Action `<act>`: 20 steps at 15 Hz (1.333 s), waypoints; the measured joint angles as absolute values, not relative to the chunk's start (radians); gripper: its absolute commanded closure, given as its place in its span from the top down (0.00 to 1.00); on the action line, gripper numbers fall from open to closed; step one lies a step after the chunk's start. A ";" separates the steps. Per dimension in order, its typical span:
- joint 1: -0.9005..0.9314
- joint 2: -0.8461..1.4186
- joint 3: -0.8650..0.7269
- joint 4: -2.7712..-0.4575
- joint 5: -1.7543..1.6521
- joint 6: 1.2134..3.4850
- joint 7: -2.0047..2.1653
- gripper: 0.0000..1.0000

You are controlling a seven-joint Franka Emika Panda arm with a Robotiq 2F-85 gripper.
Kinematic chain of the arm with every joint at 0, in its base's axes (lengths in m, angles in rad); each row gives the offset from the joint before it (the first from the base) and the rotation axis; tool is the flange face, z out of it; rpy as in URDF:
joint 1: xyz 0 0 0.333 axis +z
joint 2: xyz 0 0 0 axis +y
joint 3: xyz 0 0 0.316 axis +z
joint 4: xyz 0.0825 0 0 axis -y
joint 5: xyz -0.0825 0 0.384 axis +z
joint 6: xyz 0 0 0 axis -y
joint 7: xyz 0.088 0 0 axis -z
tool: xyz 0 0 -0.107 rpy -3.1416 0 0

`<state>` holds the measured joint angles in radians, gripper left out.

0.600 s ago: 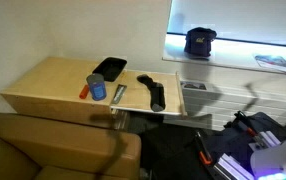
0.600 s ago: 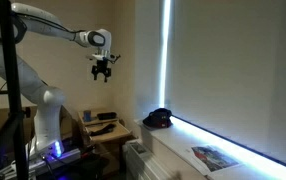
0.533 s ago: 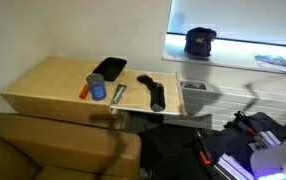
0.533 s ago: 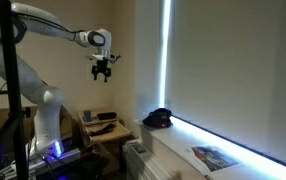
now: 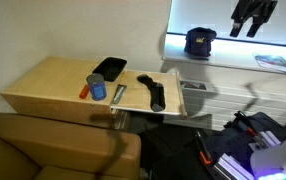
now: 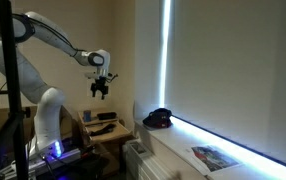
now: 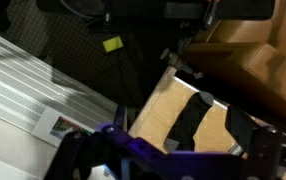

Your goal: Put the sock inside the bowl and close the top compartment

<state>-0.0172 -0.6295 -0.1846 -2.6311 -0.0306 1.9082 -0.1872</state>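
Note:
The black sock (image 5: 151,90) lies bent on the right part of the tan wooden cabinet's flat top panel (image 5: 53,85). The shallow black dish (image 5: 110,68) sits further back on that panel, empty. My gripper (image 5: 253,17) hangs high above and off to the right, open and empty; it also shows in an exterior view (image 6: 101,90). In the wrist view the sock (image 7: 193,112) lies on the tan panel (image 7: 153,118) far below my gripper (image 7: 181,135).
A blue can (image 5: 98,88) and a small orange item (image 5: 84,92) stand near the dish. A black cap (image 5: 199,41) sits on the lit sill, and a white slatted unit (image 5: 233,95) stands below it. A tan couch (image 5: 53,150) is in front.
The arm has swung down and inward. The gripper now shows at the top right of the cabinet view, where it was out of view before. Sock, dish and panel have not moved.

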 measured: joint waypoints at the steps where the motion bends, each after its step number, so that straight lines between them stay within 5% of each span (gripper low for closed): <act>1: -0.015 -0.623 -0.158 -2.678 -0.018 1.989 -0.153 1.00; 4: 0.015 -0.596 -0.060 -2.795 0.033 2.214 -0.022 1.00; 12: 0.029 -0.561 -0.050 -2.784 0.060 2.251 -0.001 1.00; 20: 0.130 -0.173 0.142 -2.777 0.134 2.686 0.266 1.00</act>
